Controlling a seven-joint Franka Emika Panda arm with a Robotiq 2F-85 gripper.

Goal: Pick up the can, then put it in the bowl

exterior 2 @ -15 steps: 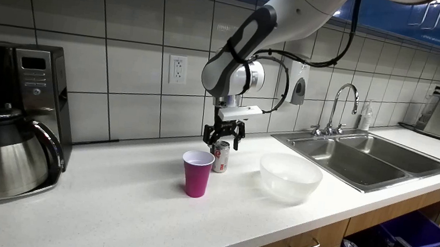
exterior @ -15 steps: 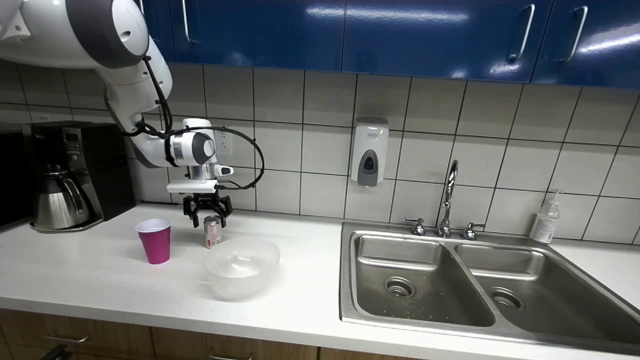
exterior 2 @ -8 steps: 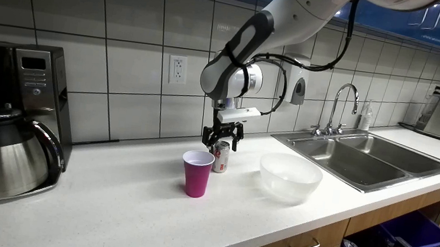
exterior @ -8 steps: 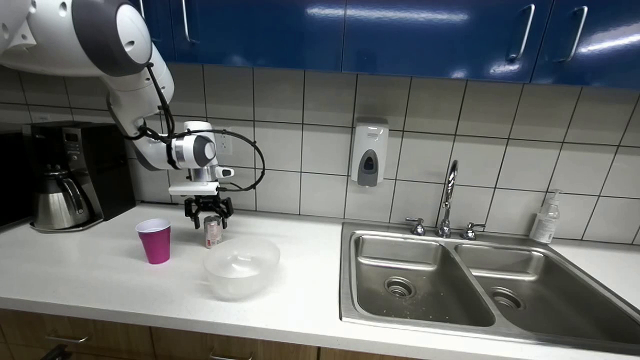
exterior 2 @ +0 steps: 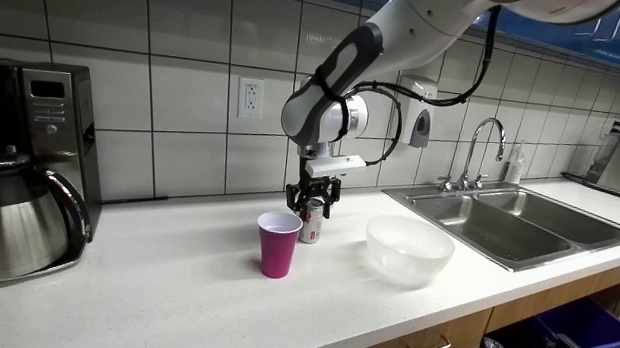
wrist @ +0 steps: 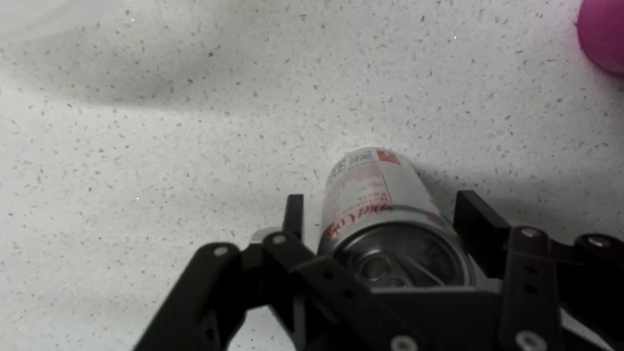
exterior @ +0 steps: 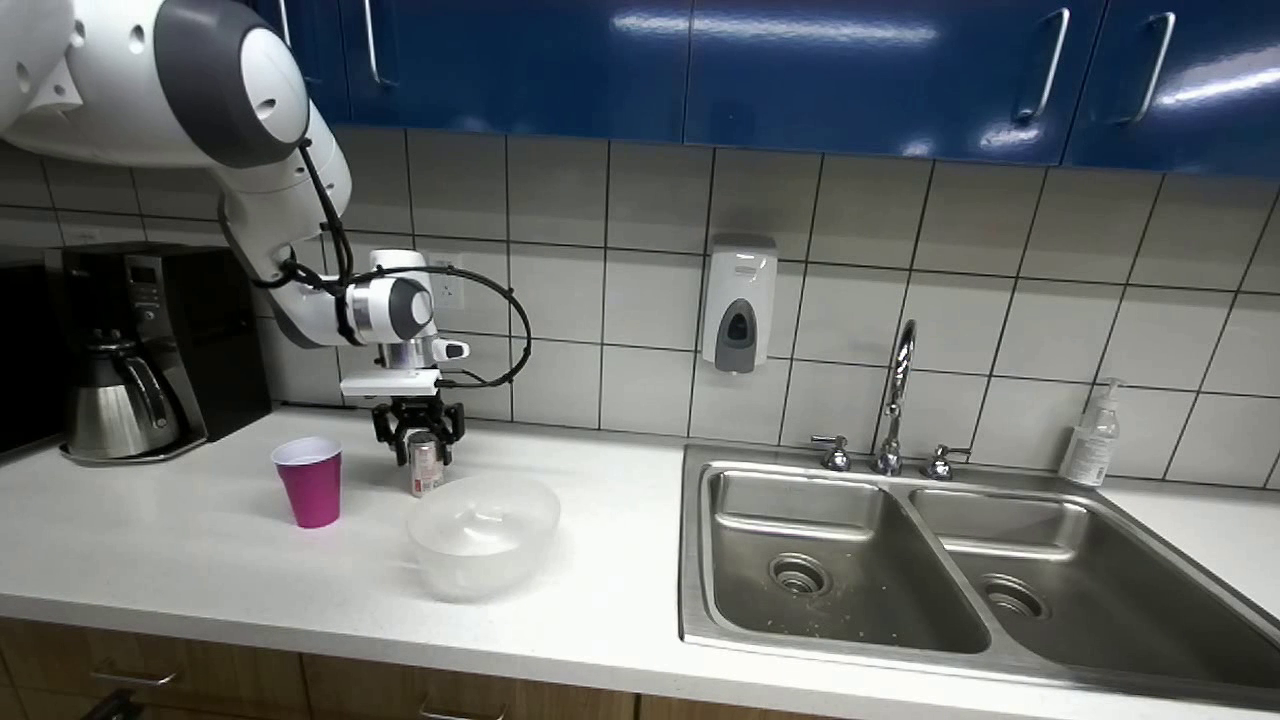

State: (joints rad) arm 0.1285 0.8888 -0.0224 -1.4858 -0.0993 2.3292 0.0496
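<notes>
The silvery can (exterior 2: 312, 226) stands upright on the white countertop (exterior 2: 179, 300), nearer the back edge than the front. The gripper (wrist: 385, 219) points down over it, its fingers (wrist: 480, 229) apart with the can's upper part between them; the wrist view shows a gap beside one finger, and whether the other touches cannot be told. The translucent bowl (exterior 2: 406, 264) sits closer to the front edge, toward the sink (exterior: 694, 560) from the can. The magenta cup (exterior 2: 277, 253) stands upright near the can, farther out from the back edge.
</notes>
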